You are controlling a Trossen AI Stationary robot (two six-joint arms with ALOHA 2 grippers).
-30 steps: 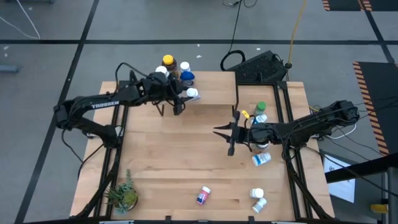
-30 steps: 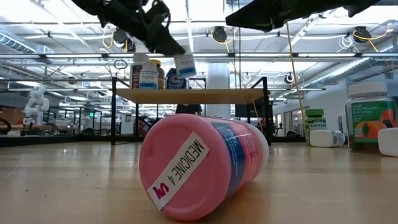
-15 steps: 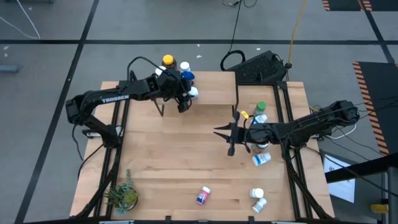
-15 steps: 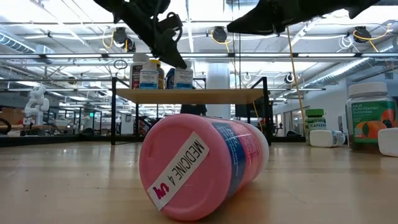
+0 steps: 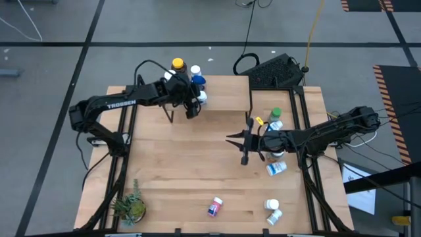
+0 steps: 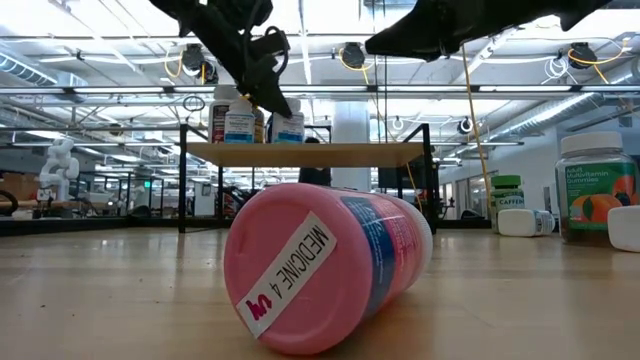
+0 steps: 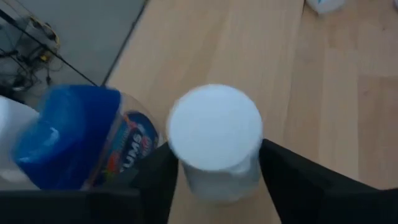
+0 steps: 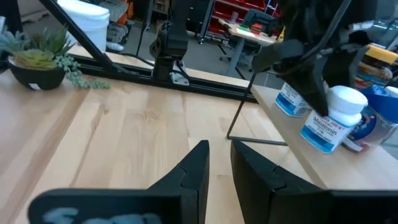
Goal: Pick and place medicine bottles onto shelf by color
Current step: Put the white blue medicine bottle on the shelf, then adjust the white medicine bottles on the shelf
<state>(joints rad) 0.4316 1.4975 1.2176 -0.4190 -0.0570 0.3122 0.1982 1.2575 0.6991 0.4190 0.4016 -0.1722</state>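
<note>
The small light-wood shelf on black legs (image 5: pixel 217 92) carries five bottles at one end. The left gripper (image 5: pixel 195 104), jaws parted, straddles the white-capped, blue-labelled bottle (image 5: pixel 202 97) standing there. About seven bottles remain on the table beside the shelf, where the right gripper (image 5: pixel 238 139) waits nearly closed, empty.

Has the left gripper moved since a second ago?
Yes. The left gripper shifted toward the blue bottle on the shelf, carrying the white bottle.
</note>
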